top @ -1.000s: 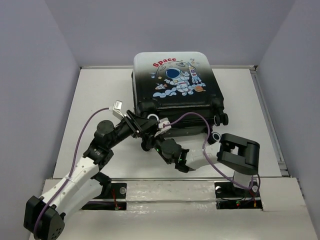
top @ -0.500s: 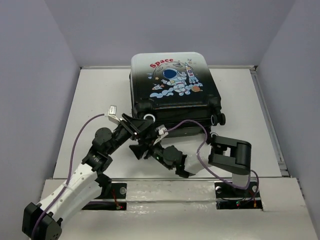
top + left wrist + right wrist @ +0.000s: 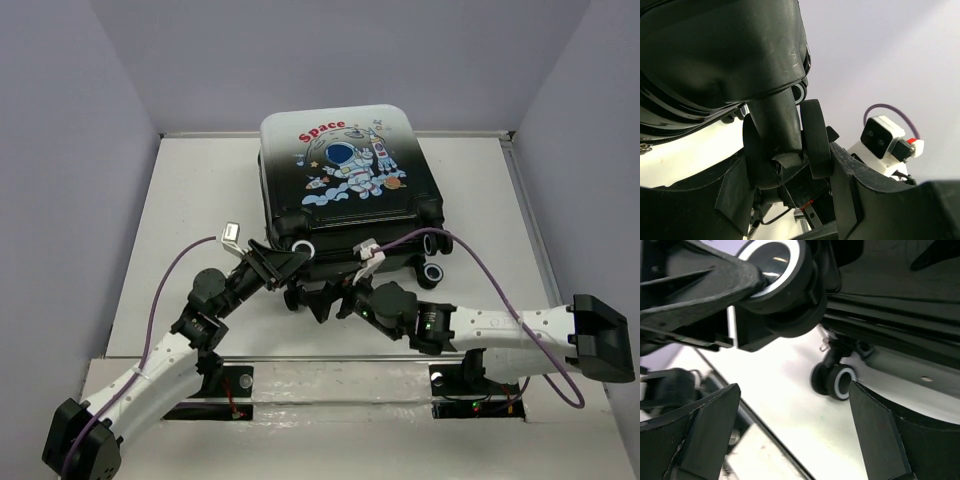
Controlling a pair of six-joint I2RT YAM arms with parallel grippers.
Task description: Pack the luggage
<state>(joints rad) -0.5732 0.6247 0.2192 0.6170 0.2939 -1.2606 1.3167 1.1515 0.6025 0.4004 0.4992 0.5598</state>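
Observation:
The luggage (image 3: pixel 340 170), a hard shell fading from white to black with an astronaut and a red "Space" print, lies flat at the middle of the table with its wheels toward me. My left gripper (image 3: pixel 283 262) is shut on the near left wheel (image 3: pixel 301 246) of the luggage. In the left wrist view that wheel (image 3: pixel 812 137) and its black stem sit between the fingers (image 3: pixel 845 185). My right gripper (image 3: pixel 315 298) hovers just in front of the luggage, open and holding nothing. In the right wrist view a second wheel (image 3: pixel 837 382) stands beyond its fingers (image 3: pixel 880 430).
Two more wheels (image 3: pixel 432 273) show at the near right corner of the luggage. Purple cables loop over both arms. A raised rail (image 3: pixel 540 260) runs along the right edge of the white table (image 3: pixel 190 200). Grey walls close the back and sides.
My right gripper has gone from shut to wide open and its arm has stretched out to the right. The luggage has shifted slightly left. The left gripper keeps its hold on the wheel.

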